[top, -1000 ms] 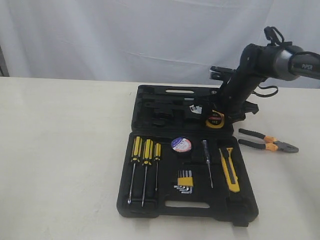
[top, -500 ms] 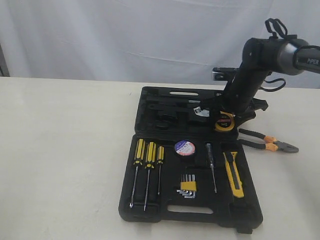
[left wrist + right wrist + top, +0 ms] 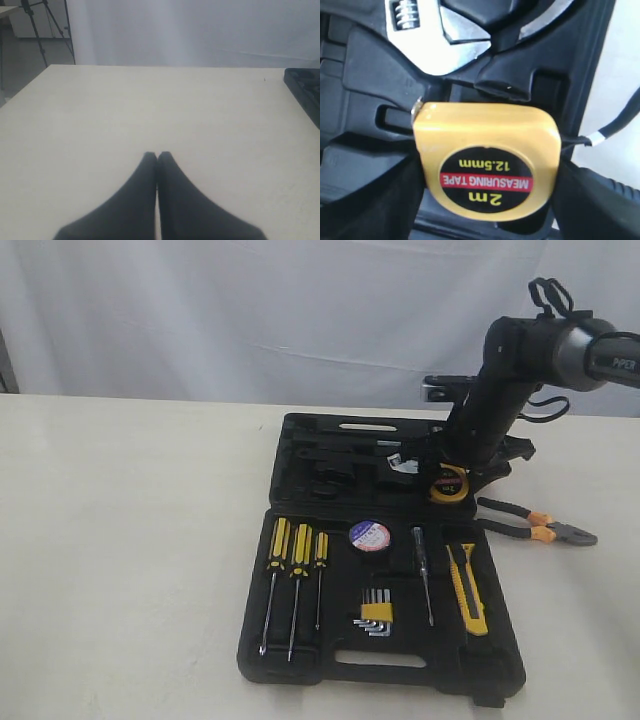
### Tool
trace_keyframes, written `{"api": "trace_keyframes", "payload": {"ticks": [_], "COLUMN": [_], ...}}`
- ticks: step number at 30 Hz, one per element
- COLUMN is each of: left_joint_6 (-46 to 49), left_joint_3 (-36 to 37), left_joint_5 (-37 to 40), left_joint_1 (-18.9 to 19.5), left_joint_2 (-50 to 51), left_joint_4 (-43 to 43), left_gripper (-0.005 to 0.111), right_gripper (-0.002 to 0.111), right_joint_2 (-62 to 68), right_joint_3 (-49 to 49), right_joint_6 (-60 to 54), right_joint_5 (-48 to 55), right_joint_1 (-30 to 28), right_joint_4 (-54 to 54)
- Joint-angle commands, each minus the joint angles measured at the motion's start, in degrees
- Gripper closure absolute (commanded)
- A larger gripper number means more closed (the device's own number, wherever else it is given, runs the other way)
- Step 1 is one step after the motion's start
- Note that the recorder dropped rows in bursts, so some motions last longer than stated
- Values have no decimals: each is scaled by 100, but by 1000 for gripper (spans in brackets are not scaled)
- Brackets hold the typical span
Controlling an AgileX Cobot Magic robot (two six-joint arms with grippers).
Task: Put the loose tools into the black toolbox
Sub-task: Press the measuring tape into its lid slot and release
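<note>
The black toolbox [image 3: 300, 665] lies open on the table. My right gripper [image 3: 450, 478] is shut on the yellow tape measure [image 3: 449, 484], holding it low over the right end of the far half of the box. In the right wrist view the tape measure [image 3: 487, 160] sits between my two dark fingers [image 3: 365, 200], above a moulded recess [image 3: 365, 105]. The black tape roll [image 3: 368, 534] and the yellow-black utility knife [image 3: 467, 588] lie in the near half. The black-and-orange pliers [image 3: 535, 523] lie on the table to the right of the box. My left gripper [image 3: 157, 155] is shut over bare table.
Three yellow-black screwdrivers [image 3: 293, 570], a hex key set [image 3: 374, 610] and a thin tester screwdriver [image 3: 423, 570] sit in the near half. A metal wrench [image 3: 430, 30] lies in the far half. A corner of the toolbox [image 3: 305, 85] shows in the left wrist view. A white curtain hangs behind the table.
My right gripper has carried the tape measure a little to the right over the far half, and the toolbox has shifted slightly right. Over the last half second nothing has moved.
</note>
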Motion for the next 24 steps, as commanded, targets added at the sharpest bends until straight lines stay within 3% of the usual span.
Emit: {"api": "trace_keyframes", "payload": {"ticks": [1, 5, 15, 21, 24], "left_joint_6": [-12, -12, -12, -12, -12], "left_joint_3": [5, 5, 5, 5, 5], "left_joint_5": [-6, -6, -6, -6, -6], "left_joint_1": [-33, -33, -33, -33, -33], "left_joint_2": [-32, -32, -32, -32, -32], "left_joint_4": [0, 0, 0, 0, 0], "left_gripper": [107, 107, 107, 107, 107], "right_gripper": [62, 45, 44, 27, 27], "right_joint_2": [154, 154, 143, 143, 143], "right_joint_3": [22, 22, 22, 22, 22], "right_joint_6": [-49, -4, -153, -249, -274], "right_joint_5": [7, 32, 100, 100, 132], "right_joint_1": [-16, -16, -16, -16, -16], "right_joint_4": [-52, -52, -52, -52, -65]}}
